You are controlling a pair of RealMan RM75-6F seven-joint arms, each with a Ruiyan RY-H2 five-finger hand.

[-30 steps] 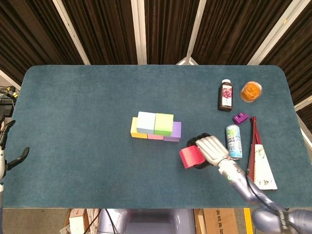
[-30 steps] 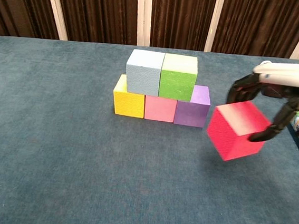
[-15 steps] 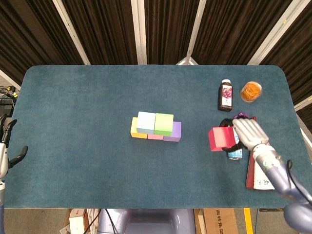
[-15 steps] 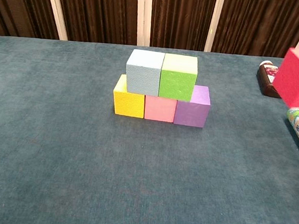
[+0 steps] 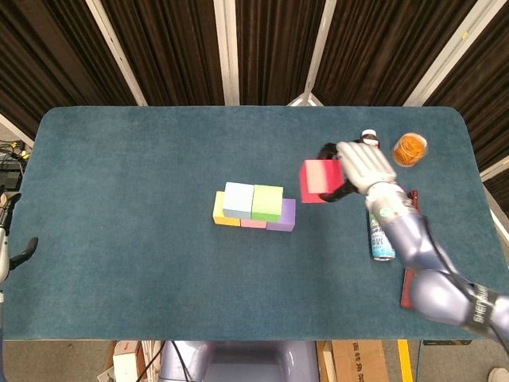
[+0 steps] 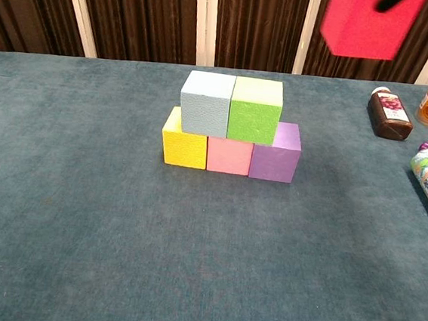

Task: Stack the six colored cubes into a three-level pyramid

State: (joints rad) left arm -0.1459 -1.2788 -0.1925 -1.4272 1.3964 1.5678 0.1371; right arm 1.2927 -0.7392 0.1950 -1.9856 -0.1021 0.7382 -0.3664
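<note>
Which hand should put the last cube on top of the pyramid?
The right hand. It already holds the red cube in the air, just right of the stack, near the light blue cube and green cube. The left hand is just off the left table edge, holding nothing.

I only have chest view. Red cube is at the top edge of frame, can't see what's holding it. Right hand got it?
Observer: Yes. In head view the right hand grips the red cube from the cube's right side.
Operator: Is it over the stack yet?
Observer: No. From above, the cube sits right of the green cube and the purple cube, offset toward the far side.
Operator: Left hand anywhere near?
Observer: No. The left hand shows only at the left frame edge in head view, beyond the table edge.
</note>
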